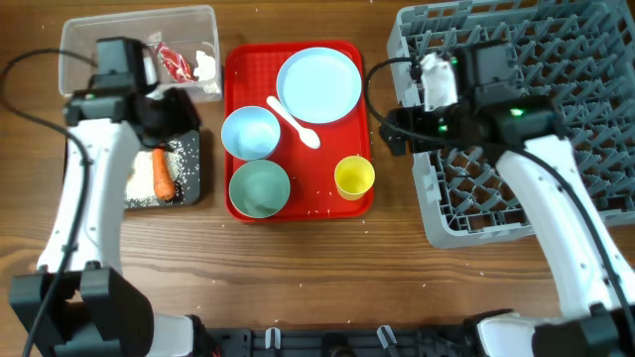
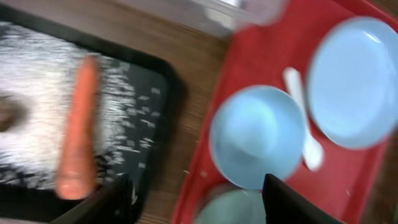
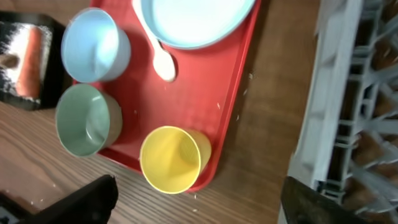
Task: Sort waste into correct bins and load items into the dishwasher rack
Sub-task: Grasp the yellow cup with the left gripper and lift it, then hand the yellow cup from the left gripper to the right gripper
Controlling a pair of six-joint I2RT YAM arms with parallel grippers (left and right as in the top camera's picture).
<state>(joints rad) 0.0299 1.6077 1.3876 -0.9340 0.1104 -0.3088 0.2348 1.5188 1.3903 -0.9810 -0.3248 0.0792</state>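
We hold left gripper (image 2: 196, 193) part open and right gripper (image 3: 199, 193) wide, empty; yellow cup (image 3: 174, 158) just ahead of the right needs a square rim pinch.

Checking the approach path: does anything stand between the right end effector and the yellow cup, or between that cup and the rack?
Nothing visible. The right end effector hangs open near the yellow cup; only the red tray's rim and bare table lie between cup and dishwasher rack.
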